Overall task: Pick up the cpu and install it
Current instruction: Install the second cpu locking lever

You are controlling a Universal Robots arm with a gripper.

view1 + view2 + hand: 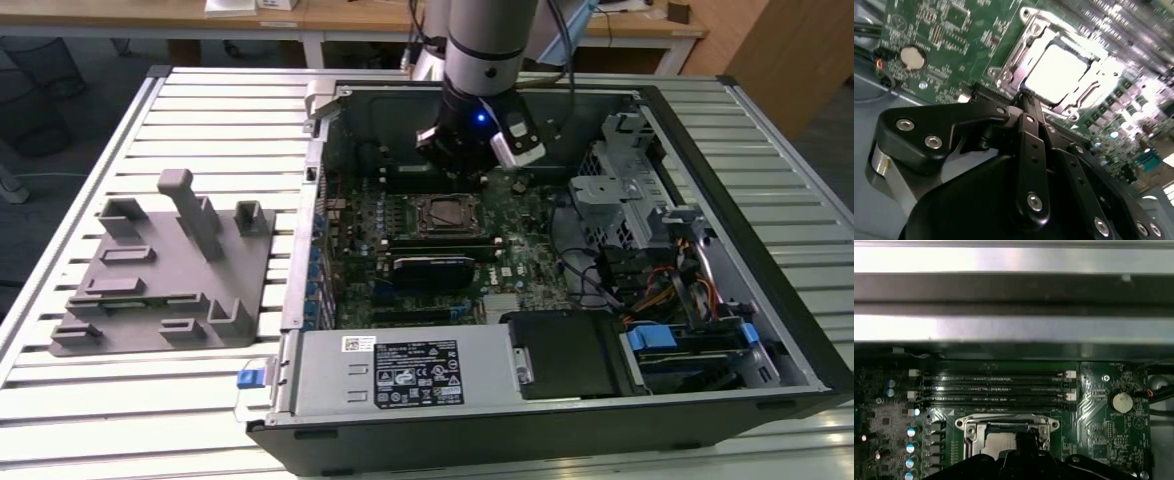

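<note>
Gripper (1021, 100) above cpu (1061, 72) in socket (1004, 75), holding nothing, coin cell (913, 57) and memory slots (991, 387) nearby.

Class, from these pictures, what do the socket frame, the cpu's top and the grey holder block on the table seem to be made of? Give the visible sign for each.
Socket frame: likely bright polished metal; it glints strongly.
The cpu top: probably silvery metal, smooth and pale, seated inside the frame.
Holder block: looks like matt grey plastic, uniform with no shine, though the look leaves that open.
</note>
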